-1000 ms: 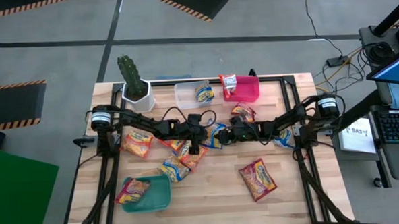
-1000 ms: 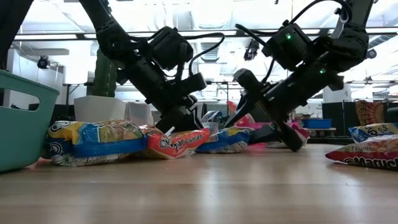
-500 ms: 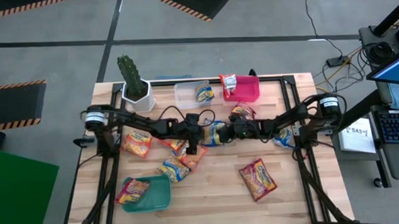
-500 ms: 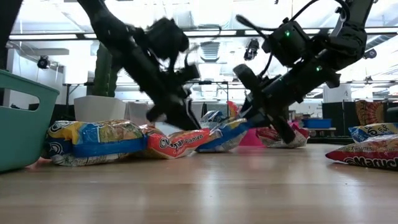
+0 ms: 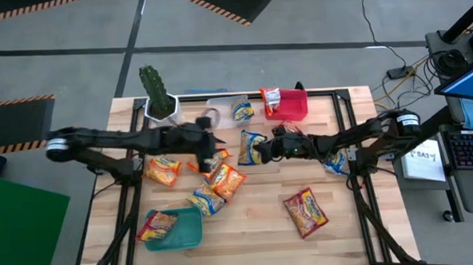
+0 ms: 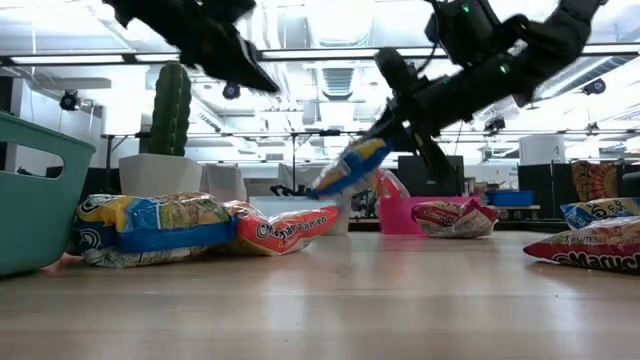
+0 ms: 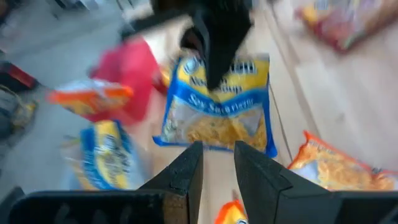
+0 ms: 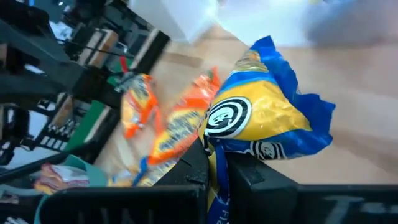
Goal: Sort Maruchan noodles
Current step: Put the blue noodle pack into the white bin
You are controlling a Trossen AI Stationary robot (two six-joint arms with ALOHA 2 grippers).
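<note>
My right gripper (image 5: 261,151) is shut on a blue-and-yellow Maruchan packet (image 5: 249,146), held clear of the table near its middle. The same packet (image 8: 267,118) sits pinched between my right fingers in the right wrist view and hangs tilted (image 6: 345,170) in the low view. My left gripper (image 5: 211,140) hovers to its left, above the orange packets (image 5: 227,181), fingers (image 7: 186,171) slightly apart and empty. More packets lie loose: one orange-yellow (image 5: 164,169), two red-yellow (image 5: 305,211), two blue (image 5: 334,164).
A teal bin (image 5: 189,234) at the front left holds one packet. A clear bin (image 5: 218,113) and a red bin (image 5: 298,107) at the back each hold one. A potted cactus (image 5: 159,96) stands at the back left. Bare wood lies along the front.
My right gripper closed on the blue packet and lifted it off the table. My left arm rose and drew back to the left, away from the pile.
</note>
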